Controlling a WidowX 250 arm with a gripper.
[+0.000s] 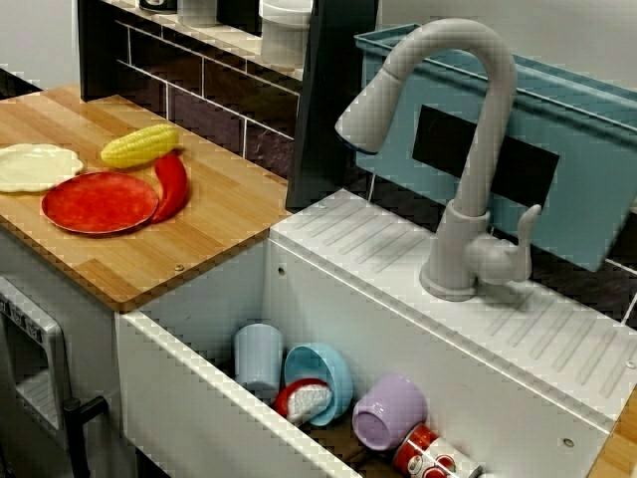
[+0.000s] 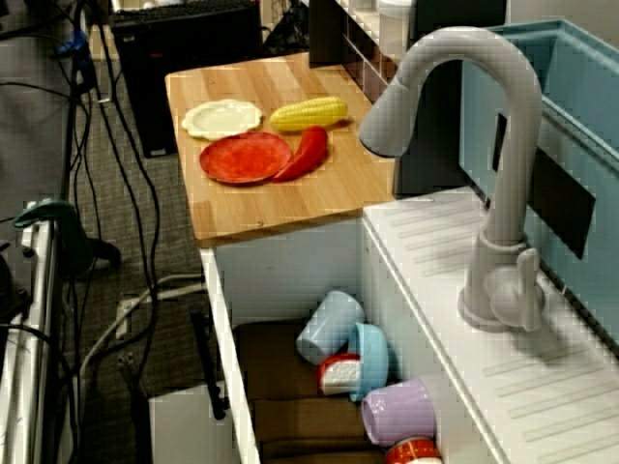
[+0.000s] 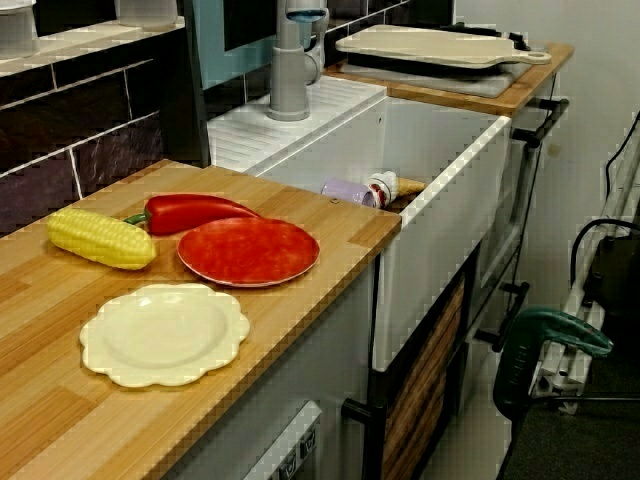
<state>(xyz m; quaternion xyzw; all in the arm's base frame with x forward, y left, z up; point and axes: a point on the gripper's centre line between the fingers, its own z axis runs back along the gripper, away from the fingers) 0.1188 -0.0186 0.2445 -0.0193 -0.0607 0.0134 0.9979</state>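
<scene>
No gripper or arm shows in any of the three views. On the wooden counter (image 1: 214, 224) lies a red plate (image 1: 100, 202). A red pepper (image 1: 172, 182) rests against its right edge, with a yellow corn cob (image 1: 139, 145) just behind. A cream scalloped plate (image 1: 35, 165) sits to the left. In the view along the counter the same items appear: red plate (image 3: 248, 250), pepper (image 3: 190, 211), corn (image 3: 100, 238), cream plate (image 3: 165, 333). The white sink (image 1: 199, 388) holds a tipped light blue cup (image 1: 258, 358), a blue bowl (image 1: 323, 378), a purple cup (image 1: 386, 411) and a red can (image 1: 428, 460).
A grey faucet (image 1: 468, 149) arches over the sink from the ribbed drainboard (image 1: 557, 339). Behind it stands a teal rack (image 1: 587, 149). A pale cutting board (image 3: 440, 45) lies on the far counter. Cables (image 2: 116, 193) run over the floor beside the unit.
</scene>
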